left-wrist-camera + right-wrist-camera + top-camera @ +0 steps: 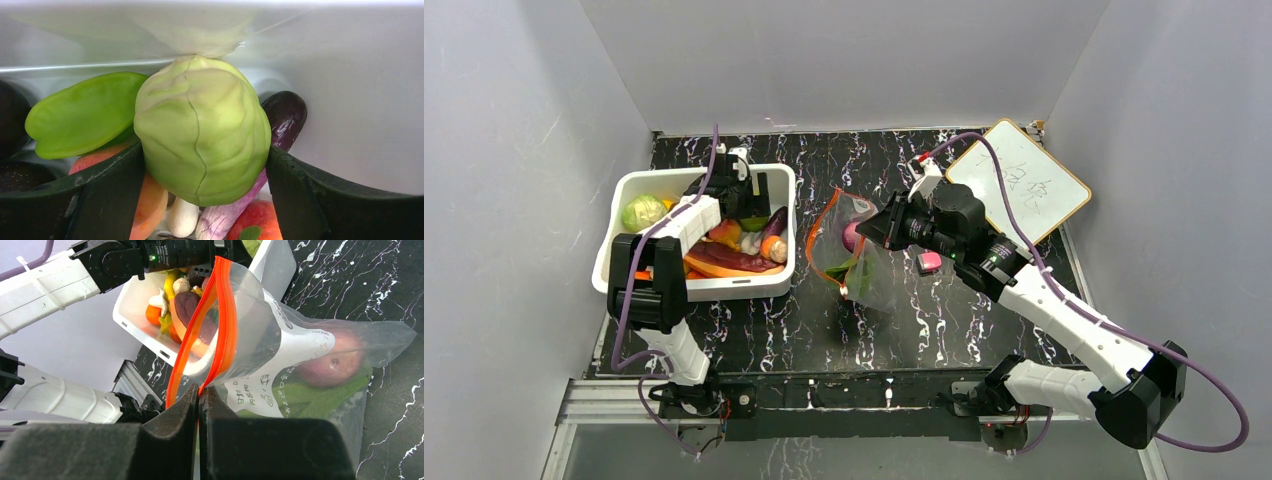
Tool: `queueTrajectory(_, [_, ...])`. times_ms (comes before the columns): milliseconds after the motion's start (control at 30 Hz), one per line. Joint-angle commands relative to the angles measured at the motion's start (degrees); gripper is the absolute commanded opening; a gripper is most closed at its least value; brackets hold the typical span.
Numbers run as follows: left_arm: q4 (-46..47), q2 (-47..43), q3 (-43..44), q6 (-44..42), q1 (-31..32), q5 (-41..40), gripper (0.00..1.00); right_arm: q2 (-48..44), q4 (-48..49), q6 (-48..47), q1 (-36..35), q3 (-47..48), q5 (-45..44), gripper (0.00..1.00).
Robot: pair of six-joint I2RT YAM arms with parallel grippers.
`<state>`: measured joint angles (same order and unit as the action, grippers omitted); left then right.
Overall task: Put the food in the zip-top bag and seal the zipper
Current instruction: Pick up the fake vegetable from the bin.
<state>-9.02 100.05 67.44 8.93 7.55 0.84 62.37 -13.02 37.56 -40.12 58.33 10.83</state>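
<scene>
At the left pincer (205, 175), between both black fingers as they close: round pale-green toy cabbage (200, 125). Sits inside the white rectangular plastic bin (724, 288) near the far left corner of the dark marbled worktop (924, 320), above a dark purple eggplant (285, 115). In the right pincer (200, 400), pinched tight: red-orange zipper strip (222, 315) of the clear crinkly zip-top bag (300, 350). Stands mid-worktop, mouth gaping, reddish fruit (332, 365) and green leaves (310, 395) inside.

Black white-veined tabletop (754, 330), plain pale grey walls (824, 60) on three sides, even light.
</scene>
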Motion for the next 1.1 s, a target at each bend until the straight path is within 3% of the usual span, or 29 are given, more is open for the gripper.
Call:
queueTrajectory(0, [-0.7,0.1,1.7,-0.9,-0.4,-0.2,0.79,-1.0,4.8,-0.3,0.0,1.3,-0.6,0.0])
queueTrajectory(233, [-0.9,-3.9,0.7,0.6,-0.4,-0.4,0.65,-1.7,5.1,0.3,0.0,0.3,-0.5,0.0])
queueTrajectory(467, [-3.9,-8.6,0.9,1.6,-0.4,1.2,0.59,-1.7,4.3,-0.7,0.0,1.0,-2.0,0.0])
queueTrajectory(767, [-9.3,-17.9,-1.6,1.3,-0.4,5.5,0.56,-1.1,3.4,-1.5,0.0,2.2,-2.0,0.0])
queueTrajectory(1067, [-18.4,-27.0,-0.5,1.1,-0.5,16.4,0.54,-0.1,0.5,-3.2,0.0,3.6,-5.5,0.0])
